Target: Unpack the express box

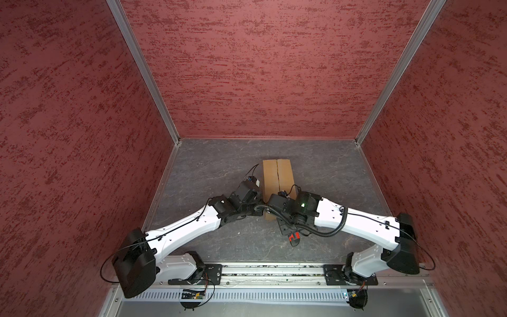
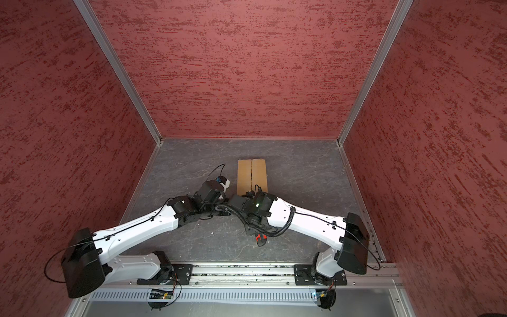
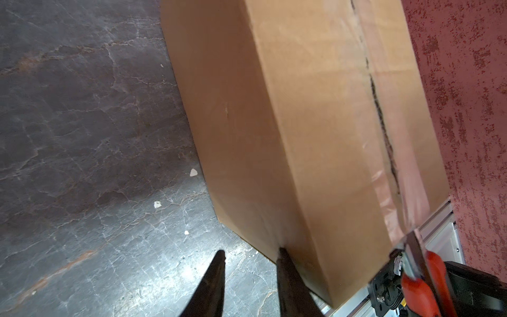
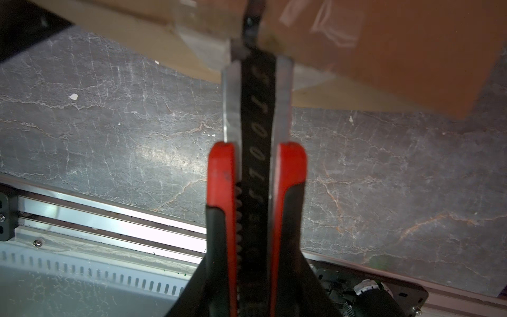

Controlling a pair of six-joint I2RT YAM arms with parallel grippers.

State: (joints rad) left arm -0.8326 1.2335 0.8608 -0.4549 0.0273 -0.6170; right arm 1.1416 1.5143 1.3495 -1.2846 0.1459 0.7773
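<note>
Cutting seems in hand: right jaws hold a utility knife point(image 4: 256, 164) at the seam point(image 3: 381, 109) of the express box point(image 1: 270, 178), on the desk point(image 1: 219, 170). Left jaws, narrow and empty, brace its side; next, slice along the seam.

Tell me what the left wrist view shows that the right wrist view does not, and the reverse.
Only left wrist: the long side of the express box and its top seam along its length, with one finger of the open left claw touching that side. Only right wrist: the right claw closed on the handle of the utility knife, and the lettering on its slider. Both: box, knife, dark table.
</note>
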